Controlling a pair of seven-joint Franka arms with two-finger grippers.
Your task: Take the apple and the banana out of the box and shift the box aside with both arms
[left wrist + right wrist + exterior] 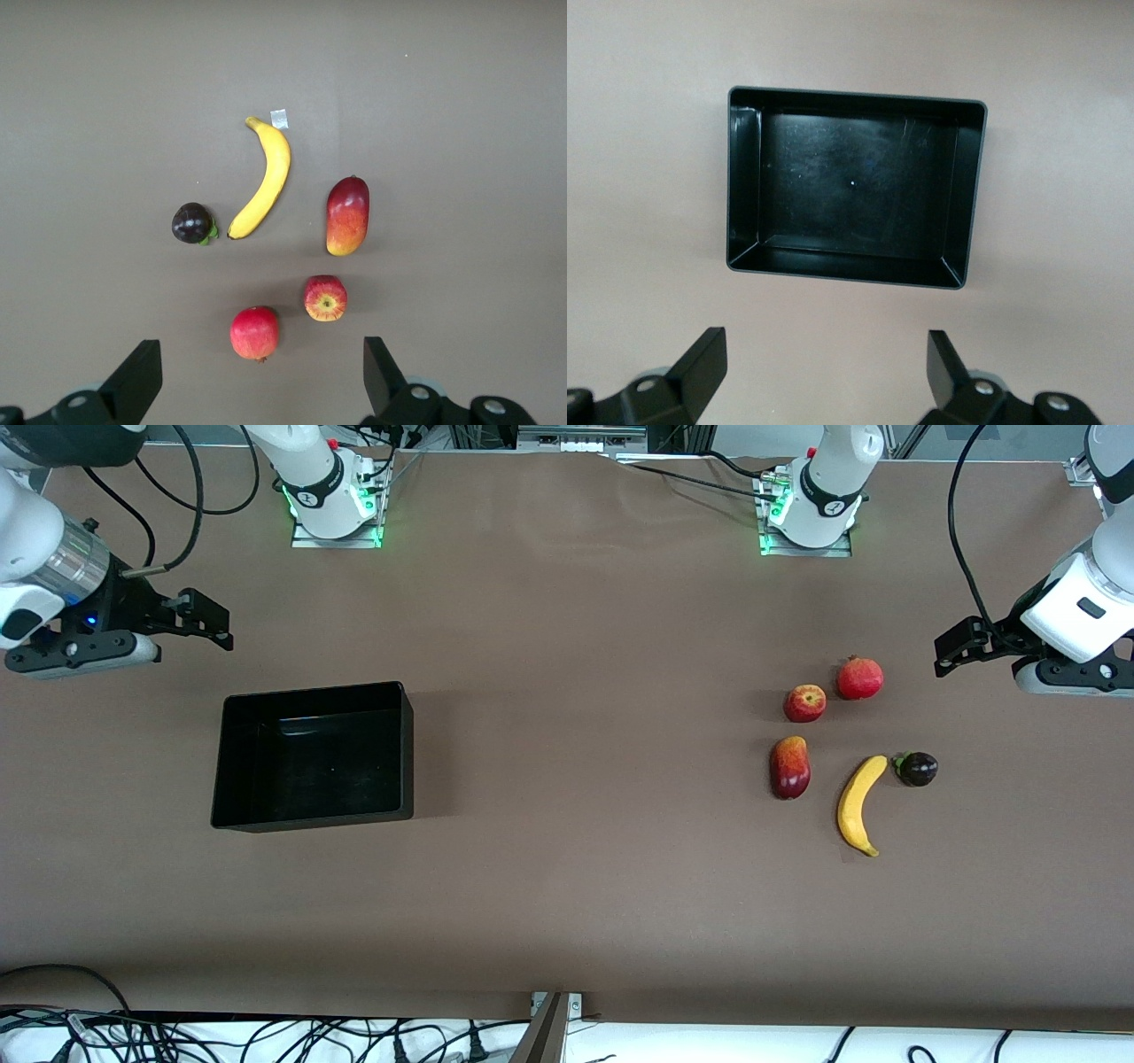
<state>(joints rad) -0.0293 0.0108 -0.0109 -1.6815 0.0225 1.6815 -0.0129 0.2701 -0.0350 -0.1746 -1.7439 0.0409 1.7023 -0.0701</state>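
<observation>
The yellow banana and the small red-and-yellow apple lie on the table toward the left arm's end. Both also show in the left wrist view, the banana and the apple. The black open-top box stands empty toward the right arm's end and shows whole in the right wrist view. My left gripper is open and empty, up over the table beside the fruits. My right gripper is open and empty, up over bare table beside the box.
A red pomegranate lies beside the apple. A dark-red mango lies beside the banana. A small dark purple fruit sits at the banana's tip. Brown table lies between box and fruits.
</observation>
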